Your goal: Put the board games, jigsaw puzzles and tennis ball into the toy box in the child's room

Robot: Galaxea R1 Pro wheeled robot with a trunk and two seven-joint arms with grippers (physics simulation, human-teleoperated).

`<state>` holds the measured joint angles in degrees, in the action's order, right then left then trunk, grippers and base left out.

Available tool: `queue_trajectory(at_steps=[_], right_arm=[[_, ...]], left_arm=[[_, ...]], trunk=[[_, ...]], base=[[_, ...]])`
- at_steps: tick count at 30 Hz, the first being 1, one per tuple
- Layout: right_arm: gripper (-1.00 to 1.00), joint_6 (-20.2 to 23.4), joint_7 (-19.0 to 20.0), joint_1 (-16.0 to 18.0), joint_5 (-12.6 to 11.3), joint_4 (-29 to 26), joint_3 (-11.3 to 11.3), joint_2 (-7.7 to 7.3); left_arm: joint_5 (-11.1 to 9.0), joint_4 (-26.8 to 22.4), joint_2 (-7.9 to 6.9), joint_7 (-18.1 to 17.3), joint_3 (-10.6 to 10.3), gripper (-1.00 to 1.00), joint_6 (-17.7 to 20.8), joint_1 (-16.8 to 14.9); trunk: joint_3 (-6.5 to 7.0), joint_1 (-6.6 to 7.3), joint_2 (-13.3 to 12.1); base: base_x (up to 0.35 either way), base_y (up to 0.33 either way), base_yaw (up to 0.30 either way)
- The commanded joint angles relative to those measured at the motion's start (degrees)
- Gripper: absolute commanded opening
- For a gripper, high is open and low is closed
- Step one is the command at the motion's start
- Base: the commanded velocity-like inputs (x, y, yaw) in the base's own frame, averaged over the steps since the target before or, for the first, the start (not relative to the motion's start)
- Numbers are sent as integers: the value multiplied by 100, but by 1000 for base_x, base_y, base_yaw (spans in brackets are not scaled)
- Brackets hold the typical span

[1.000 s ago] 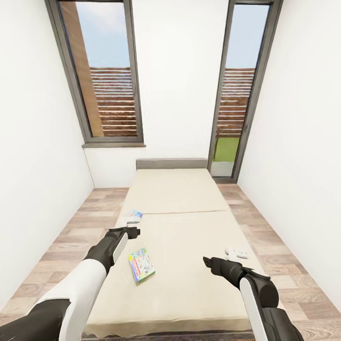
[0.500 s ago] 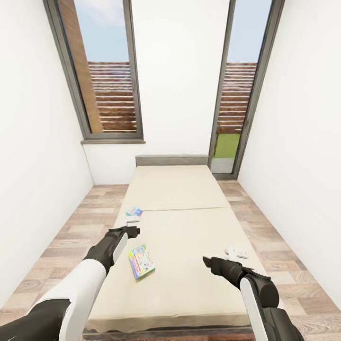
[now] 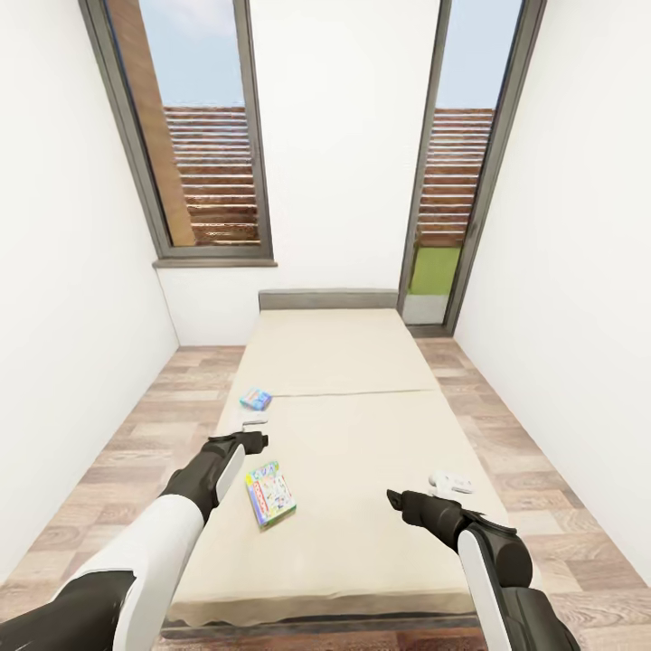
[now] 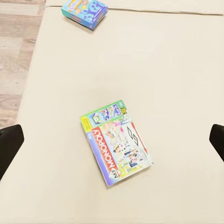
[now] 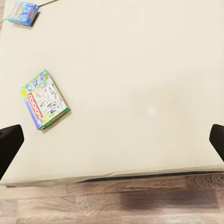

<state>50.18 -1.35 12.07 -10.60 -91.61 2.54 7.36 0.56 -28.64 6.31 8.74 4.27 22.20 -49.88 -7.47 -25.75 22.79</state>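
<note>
Monopoly board game (image 3: 270,494) lies flat on the near half of the bed (image 3: 362,425), toward its left side, turned at an angle to the mattress edge; your left wrist view looks straight down on it (image 4: 115,143), with the printed lid facing up and nothing touching it; your right wrist view catches it too (image 5: 45,99), well off to one side of that gripper's line. Your left gripper (image 3: 254,423) hangs above the Monopoly box, in from the bed's left edge and short of the second one; its two fingertips sit at opposite borders of the left wrist view, so you have the jaws spread wide and holding nothing. Your right gripper (image 3: 449,483) hovers over the right side of the mattress, level with the near box but well apart from it; its dark fingertips likewise stand at the far borders of the right wrist view, wide open and empty, with bare sheet and the bed's foot edge over wood floor (image 5: 140,205) between them. Farther up the bed, the blue board game (image 3: 256,398) rests near the left edge, just by the seam across the mattress; you see it in both wrist views as well (image 4: 84,11) (image 5: 23,13). Beyond the bed stand a grey headboard (image 3: 327,298), a window (image 3: 194,136) on the left and a glazed door (image 3: 457,172) on the right.
</note>
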Motion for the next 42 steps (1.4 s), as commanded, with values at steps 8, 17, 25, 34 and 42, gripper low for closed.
queue_trajectory(at_steps=[8, 17, 25, 34, 42], right_arm=[[100, 27, -14, 6, -40, -6, 10, 12], [100, 26, -7, 6, -44, -6, 8, 21], [100, 41, 591, 71, -59, -11, 3, 16], [100, 553, 3647, 240, -98, -22, 217, -52], [100, 761, 4768, 270, -100, -23, 642, -81]], left_arm=[[4, -10, 10, 5, 24, 100, 28, -4], [5, -10, 11, 5, 25, 100, 22, -4], [1, -10, 12, 5, 22, 100, 21, -4], [3, -10, 15, 5, 21, 100, 9, -4], [-2, -10, 18, 5, 21, 100, 3, -3]], trunk=[[-88, -3, 13], [-173, -3, 13], [-249, -3, 13], [-330, -3, 13], [-400, -3, 13]], base=[[0, 0, 0], [0, 0, 0], [0, 0, 0], [0, 0, 24], [0, 0, 80]])
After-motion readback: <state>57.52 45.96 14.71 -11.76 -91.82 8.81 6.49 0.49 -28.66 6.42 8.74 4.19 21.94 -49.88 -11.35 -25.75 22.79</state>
